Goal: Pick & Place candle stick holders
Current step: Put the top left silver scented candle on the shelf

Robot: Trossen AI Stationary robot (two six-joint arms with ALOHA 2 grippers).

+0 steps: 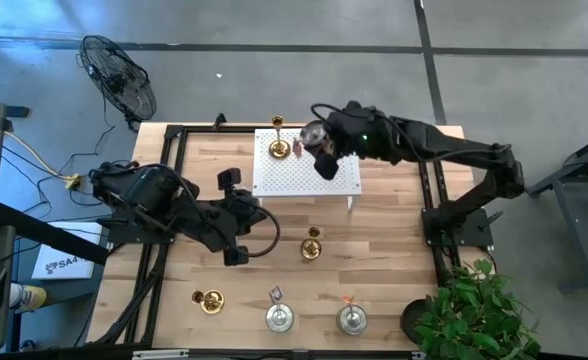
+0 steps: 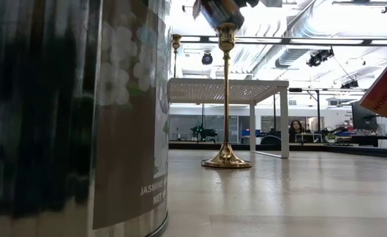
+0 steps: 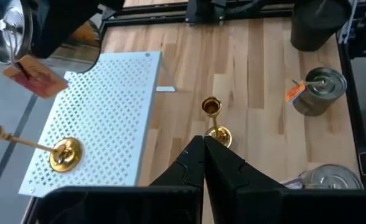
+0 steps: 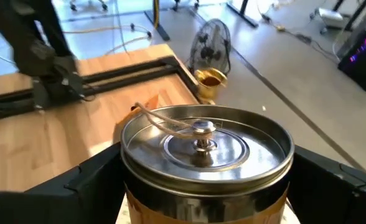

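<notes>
My right gripper [image 1: 316, 140] is shut on a squat silvery holder [image 4: 205, 146] above the far edge of the white perforated rack [image 1: 306, 172]. A gold holder [image 1: 279, 148] stands by its base on the rack. My left gripper [image 3: 201, 142] is shut and empty, left of a gold holder [image 1: 312, 243] that stands on the table; that holder shows straight ahead of the fingers in the left wrist view [image 3: 213, 121]. Another gold holder [image 1: 211, 300] and two silvery ones [image 1: 279, 318] [image 1: 351, 318] stand near the front edge. My right gripper pinches the silvery holder's round side wall [image 4: 133, 168] between its two fingers [image 4: 89, 183], one on each side. The holder sits upright with its top up, lifted clear above the rack. An orange tag [image 3: 37, 78] hangs from it.
A dark pot [image 1: 419, 320] with a green plant stands at the front right corner. Black frame rails [image 1: 169, 190] run along the table's left and right sides. A fan [image 1: 119, 75] stands on the floor beyond the far left corner. A labelled cylinder [image 2: 75, 118] fills the low view's left.
</notes>
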